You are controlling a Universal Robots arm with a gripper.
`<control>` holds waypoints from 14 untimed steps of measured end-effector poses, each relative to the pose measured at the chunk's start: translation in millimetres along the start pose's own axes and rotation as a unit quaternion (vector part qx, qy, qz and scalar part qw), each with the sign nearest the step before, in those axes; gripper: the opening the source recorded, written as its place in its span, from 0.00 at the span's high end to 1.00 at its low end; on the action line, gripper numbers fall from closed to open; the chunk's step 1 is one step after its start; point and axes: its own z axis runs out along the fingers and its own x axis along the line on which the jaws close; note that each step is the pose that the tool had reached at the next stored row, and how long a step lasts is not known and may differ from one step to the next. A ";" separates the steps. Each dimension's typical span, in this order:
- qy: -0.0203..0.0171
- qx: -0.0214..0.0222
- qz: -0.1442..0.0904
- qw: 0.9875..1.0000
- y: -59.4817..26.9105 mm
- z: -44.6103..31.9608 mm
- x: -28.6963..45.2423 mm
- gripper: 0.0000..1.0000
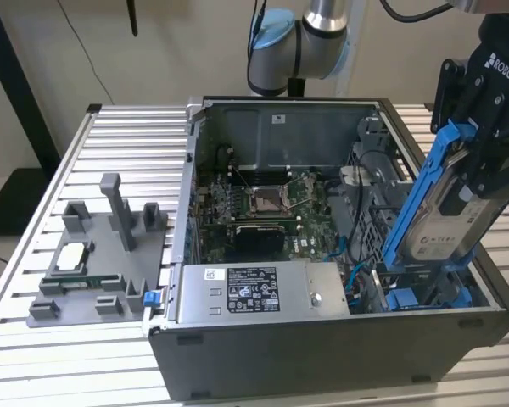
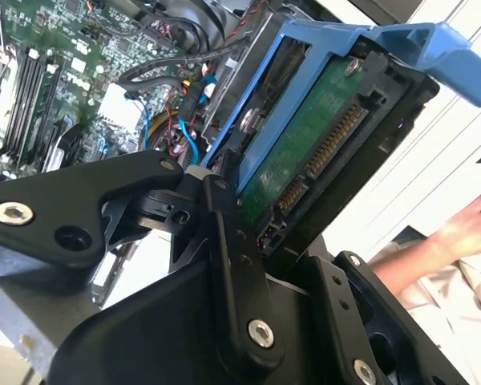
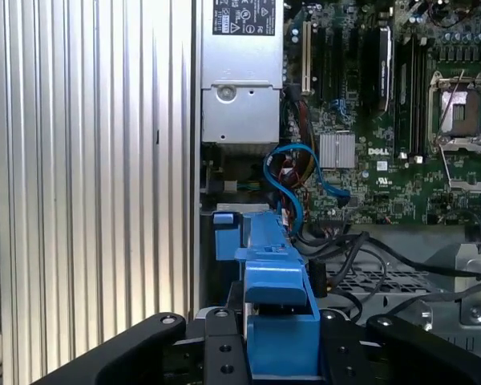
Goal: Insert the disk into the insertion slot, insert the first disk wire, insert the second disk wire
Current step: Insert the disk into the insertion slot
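Note:
My gripper (image 1: 468, 182) is shut on the disk (image 1: 441, 216), a silver-grey drive in a bright blue frame (image 1: 420, 182). It holds the disk steeply tilted above the open computer case's front corner at the exterior view's right. The disk's lower end is still above the insertion slot (image 1: 424, 292), a bay with blue tabs in the dark drive cage. In the second wrist view the disk's green circuit board (image 2: 305, 152) and its connector face the camera between the black fingers (image 2: 224, 233). In the first wrist view the blue frame (image 3: 272, 273) rises from the gripper (image 3: 280, 349). Blue cables (image 3: 293, 176) lie loose beside the cage.
The grey labelled power-supply box (image 1: 263, 290) lies along the case's front wall, with the motherboard (image 1: 263, 203) behind it. A grey fixture (image 1: 102, 254) with small parts stands on the slatted table at the exterior view's left. A person's hand (image 2: 469, 228) is beyond the case.

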 end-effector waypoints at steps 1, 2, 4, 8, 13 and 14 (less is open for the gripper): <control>0.000 0.000 0.000 1.000 0.0 0.1 0.0 1.00; 0.000 0.000 0.000 1.000 0.0 0.4 0.0 1.00; 0.000 0.000 0.000 1.000 0.0 1.1 0.0 1.00; 0.000 0.000 0.000 1.000 -0.1 3.2 0.1 1.00; 0.000 0.000 0.000 1.000 -0.7 7.2 0.5 1.00; 0.000 0.000 0.000 1.000 -0.9 8.0 0.7 1.00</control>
